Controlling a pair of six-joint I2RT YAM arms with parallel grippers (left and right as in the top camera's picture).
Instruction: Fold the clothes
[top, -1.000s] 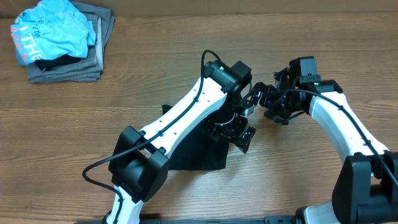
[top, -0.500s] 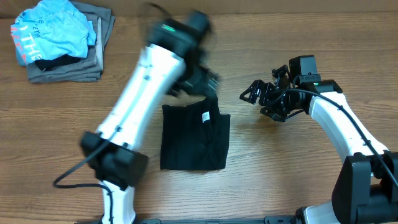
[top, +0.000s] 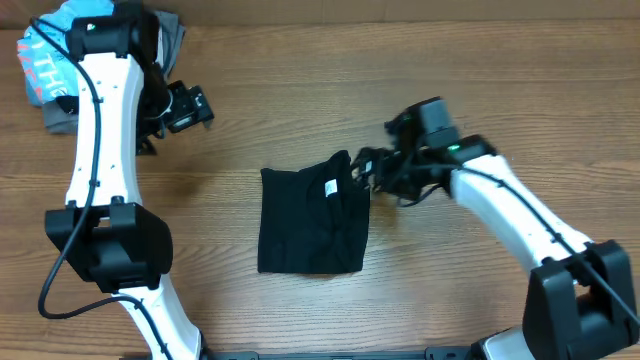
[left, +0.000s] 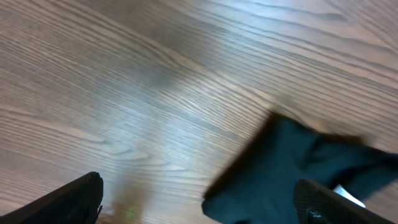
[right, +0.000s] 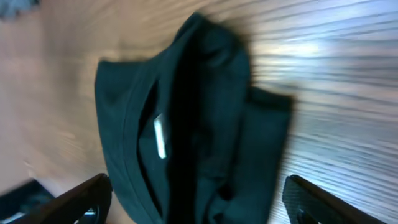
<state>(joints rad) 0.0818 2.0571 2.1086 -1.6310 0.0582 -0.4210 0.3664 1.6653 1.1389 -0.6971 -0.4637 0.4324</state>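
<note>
1. The black shirt lies folded flat at the middle of the table
2. The right gripper is at its top right corner, jaws spread wide, holding nothing
3. The left gripper is spread wide and empty, near the clothes pile

A brown wood-grain table fills every view; a pale sheen of light lies across its grain.
</note>
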